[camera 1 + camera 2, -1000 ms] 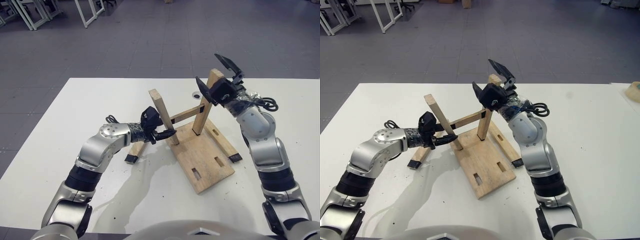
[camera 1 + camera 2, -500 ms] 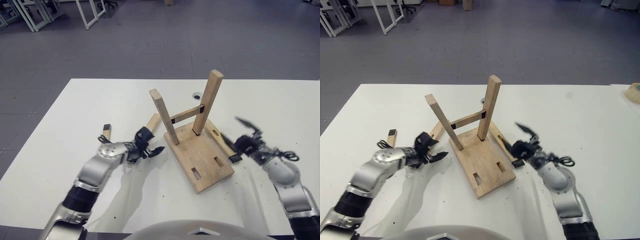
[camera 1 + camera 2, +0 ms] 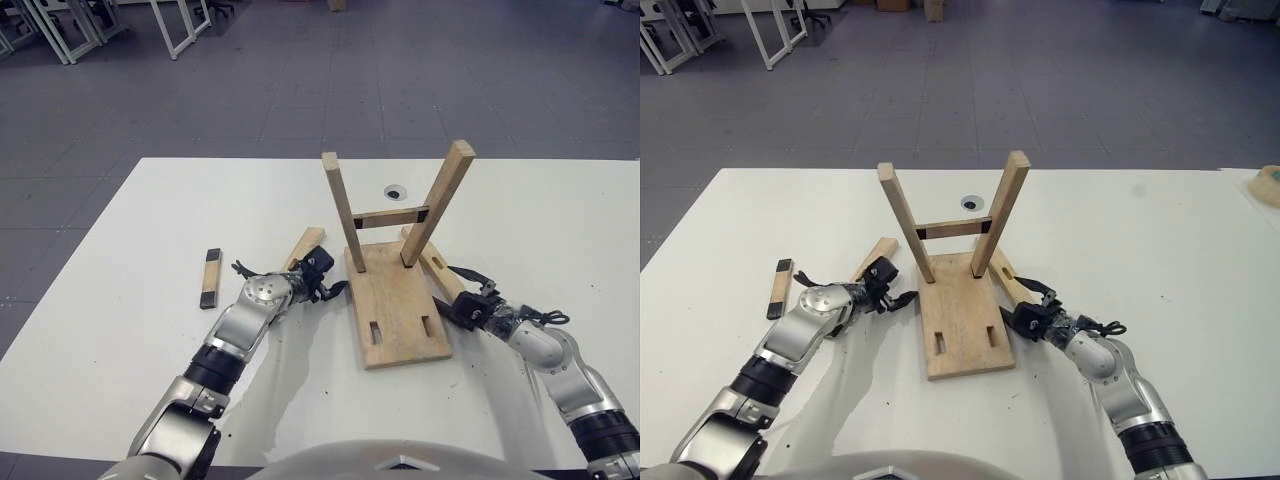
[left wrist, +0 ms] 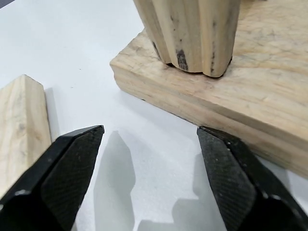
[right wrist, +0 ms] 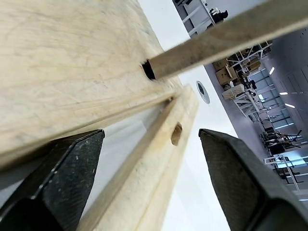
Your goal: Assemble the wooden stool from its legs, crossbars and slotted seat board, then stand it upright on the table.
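The slotted seat board (image 3: 400, 322) lies flat on the white table. Two legs (image 3: 340, 210) (image 3: 437, 205) stand upright in it, joined by a crossbar (image 3: 392, 217). One loose leg (image 3: 303, 248) lies left of the board, another loose leg (image 5: 144, 192) along its right edge. A short crossbar with black ends (image 3: 210, 278) lies farther left. My left gripper (image 4: 149, 139) is open, low on the table, facing the board's left edge (image 4: 192, 106) below a leg's base. My right gripper (image 5: 151, 132) is open, straddling the right loose leg beside the board.
A round hole (image 3: 396, 190) sits in the table behind the stool parts. The table's right side and front are bare white surface. Grey floor and white frames lie beyond the far edge.
Both arms dropped from the upright legs to the table. The left gripper let go of the left leg. The board with its legs turned to lie straighter and shifted slightly right.
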